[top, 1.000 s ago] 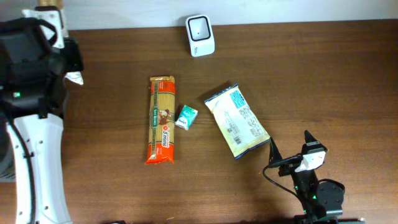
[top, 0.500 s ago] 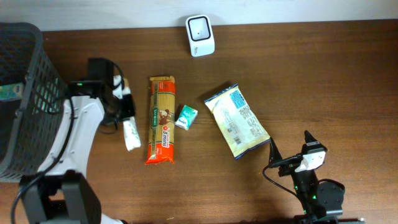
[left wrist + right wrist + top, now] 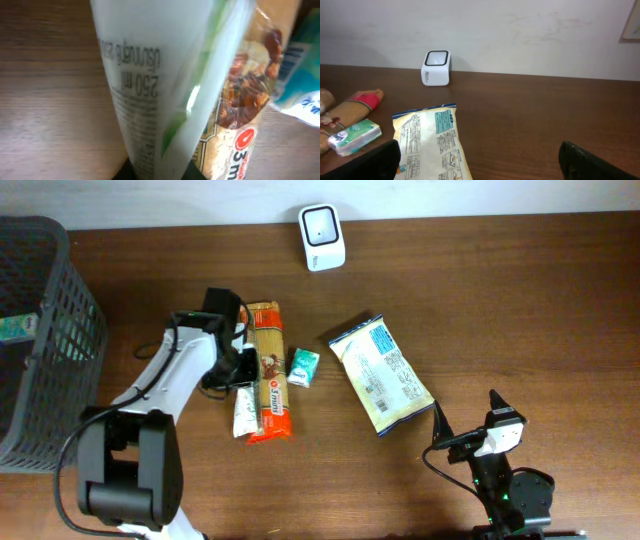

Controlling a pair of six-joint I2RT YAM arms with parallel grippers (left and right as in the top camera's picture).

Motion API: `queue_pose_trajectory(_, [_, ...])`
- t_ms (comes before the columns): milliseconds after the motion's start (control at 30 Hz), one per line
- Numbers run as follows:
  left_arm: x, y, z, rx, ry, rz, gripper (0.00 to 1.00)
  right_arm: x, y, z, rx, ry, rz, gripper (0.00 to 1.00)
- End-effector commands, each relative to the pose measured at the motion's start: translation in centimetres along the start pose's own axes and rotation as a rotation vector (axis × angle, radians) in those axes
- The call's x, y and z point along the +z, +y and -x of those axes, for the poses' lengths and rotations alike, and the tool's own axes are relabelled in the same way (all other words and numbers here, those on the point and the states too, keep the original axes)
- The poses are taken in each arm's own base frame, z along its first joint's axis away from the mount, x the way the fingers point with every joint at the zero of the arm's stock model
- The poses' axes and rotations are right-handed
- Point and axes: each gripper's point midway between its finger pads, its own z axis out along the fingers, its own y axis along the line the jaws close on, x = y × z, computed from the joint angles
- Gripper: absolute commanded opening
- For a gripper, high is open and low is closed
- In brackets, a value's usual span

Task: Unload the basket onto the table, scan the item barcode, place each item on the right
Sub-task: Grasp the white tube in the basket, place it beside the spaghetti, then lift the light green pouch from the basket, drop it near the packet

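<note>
My left gripper (image 3: 240,383) has its jaws pressed on the middle of a white tube with green print (image 3: 243,413). The tube lies along the left side of the orange pasta pack (image 3: 270,370). In the left wrist view the tube (image 3: 150,75) fills the middle, with the left gripper (image 3: 160,172) dark at the bottom of the view and the pasta pack (image 3: 240,105) to the right. The white scanner (image 3: 322,223) stands at the table's far edge, also visible as the scanner (image 3: 436,68). My right gripper (image 3: 467,412) is open at the front right with nothing in it; the right wrist view shows the right gripper (image 3: 485,165).
A dark mesh basket (image 3: 85,330) stands at the far left. A small teal pack (image 3: 301,367) lies just right of the pasta. A pale snack bag (image 3: 382,375) lies right of centre; the right wrist view shows the snack bag (image 3: 427,140) and teal pack (image 3: 355,136).
The left arm swung from the basket rightward with the tube and brought it down beside the pasta pack, which shifted and tilted slightly. The right arm stayed still.
</note>
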Motion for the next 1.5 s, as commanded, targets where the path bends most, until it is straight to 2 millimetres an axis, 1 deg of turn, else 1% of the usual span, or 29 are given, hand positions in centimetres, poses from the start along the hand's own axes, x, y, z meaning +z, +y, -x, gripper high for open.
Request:
queue_pose_trajectory(0, [0.2,-2.7,-0.3,0.05,-0.003,-0.053,0.58,0.0,-0.1,-0.3,-0.003,0.002,-0.002,0.99])
queue_pose_trajectory(33, [0.3,-3.0,-0.2,0.057,-0.008,-0.055,0.66,0.0,-0.1,-0.3,-0.003,0.002,-0.001,0.99])
queue_pose_trajectory(100, [0.1,-3.2,0.1,0.06,-0.02,-0.06,0.75,0.0,-0.1,-0.3,-0.003,0.002,-0.002,0.99])
queue_pose_trajectory(167, [-1.3,-3.5,0.9,0.063,-0.041,-0.065,0.81,0.0,-0.1,-0.3,-0.003,0.002,-0.001,0.99])
queue_pose_trajectory(200, [-2.7,-3.9,1.6,0.066,-0.061,-0.07,0.82,0.0,-0.1,-0.3,-0.003,0.001,-0.002,0.99])
queue_pose_trajectory(233, [-5.4,-4.5,3.1,0.099,-0.112,-0.081,0.88,0.0,-0.1,-0.3,-0.003,0.001,-0.002,0.99])
queue_pose_trajectory(300, [-9.7,-5.0,5.4,0.141,-0.201,-0.089,0.93,0.0,-0.1,-0.3,-0.003,0.002,-0.001,0.99])
queue_pose_trajectory(333, [-13.0,-5.2,7.0,0.172,-0.278,-0.099,0.99,0.0,-0.1,-0.3,-0.003,0.001,-0.001,0.99])
queue_pose_trajectory(400, [-20.2,-4.6,10.0,0.197,-0.447,-0.11,0.99,0.0,-0.1,-0.3,-0.003,0.002,-0.002,0.99])
queue_pose_trajectory(433, [-22.7,-4.0,10.9,0.195,-0.514,-0.109,0.99,0.0,-0.1,-0.3,-0.003,0.002,-0.002,0.99])
queue_pose_trajectory(467, [-26.1,-2.6,12.1,0.173,-0.609,-0.092,0.99,0.0,-0.1,-0.3,-0.003,0.002,-0.002,0.99])
queue_pose_trajectory(500, [-28.8,-0.7,12.9,0.133,-0.683,-0.054,0.99,0.0,-0.1,-0.3,-0.003,0.002,-0.001,0.99])
queue_pose_trajectory(567, [-33.1,2.8,13.5,0.06,-0.797,0.006,0.99,0.0,-0.1,-0.3,-0.003,0.001,-0.002,0.99])
queue_pose_trajectory(600, [-35.3,5.2,13.6,0.008,-0.857,0.055,0.99,0.0,-0.1,-0.3,-0.003,0.002,-0.001,0.99])
queue_pose_trajectory(633, [-36.8,7.1,13.6,-0.035,-0.897,0.098,0.99,0.0,-0.1,-0.3,-0.003,0.002,-0.001,0.99])
queue_pose_trajectory(700, [-38.8,10.9,13.2,-0.12,-0.944,0.186,0.99,0.0,-0.1,-0.3,-0.003,0.001,-0.001,0.99])
queue_pose_trajectory(733, [-39.3,12.2,13.0,-0.149,-0.952,0.214,0.99,0.0,-0.1,-0.3,-0.003,0.001,-0.001,0.99])
queue_pose_trajectory(800, [-39.9,16.7,12.1,-0.289,-0.959,0.285,0.99,0.0,-0.1,-0.3,-0.003,0.002,-0.002,0.99])
queue_pose_trajectory(900, [-40.4,21.5,10.6,-0.446,-0.962,0.333,0.99,0.0,-0.1,-0.3,-0.003,0.002,-0.001,0.99])
queue_pose_trajectory(1000, [-40.1,24.9,9.4,-0.52,-0.941,0.373,0.99,0.0,-0.1,-0.3,-0.003,0.001,-0.002,0.99])
queue_pose_trajectory(1067, [-39.1,27.9,8.9,-0.577,-0.908,0.401,1.0,0.0,-0.1,-0.3,-0.003,0.002,-0.001,0.99])
queue_pose_trajectory(1100, [-38.6,28.7,8.8,-0.593,-0.892,0.407,1.0,0.0,-0.1,-0.3,-0.003,0.002,-0.002,0.99])
queue_pose_trajectory(1167, [-36.9,30.7,8.7,-0.623,-0.84,0.418,1.0,0.0,-0.1,-0.3,-0.003,0.001,-0.002,0.99])
queue_pose_trajectory(1200, [-34.5,32.7,9.0,-0.637,-0.778,0.406,1.0,0.0,-0.1,-0.3,-0.003,0.002,-0.001,0.99])
queue_pose_trajectory(1267, [-32.0,33.8,9.8,-0.574,-0.721,0.364,1.0,0.0,-0.1,-0.3,-0.003,0.002,-0.002,0.99])
queue_pose_trajectory(1300, [-30.2,34.3,10.4,-0.508,-0.679,0.32,1.0,0.0,-0.1,-0.3,-0.003,0.002,-0.001,0.99])
queue_pose_trajectory(1333, [-29.3,34.3,10.8,-0.469,-0.665,0.291,0.98,0.0,-0.1,-0.3,-0.003,0.002,-0.001,0.99])
queue_pose_trajectory(1367, [-27.2,34.5,11.4,-0.41,-0.635,0.234,0.95,0.0,-0.1,-0.3,-0.003,0.002,-0.001,0.99])
queue_pose_trajectory(1467, [-22.9,35.5,11.4,-0.37,-0.529,0.188,0.95,0.0,-0.1,-0.3,-0.003,0.001,-0.001,0.99])
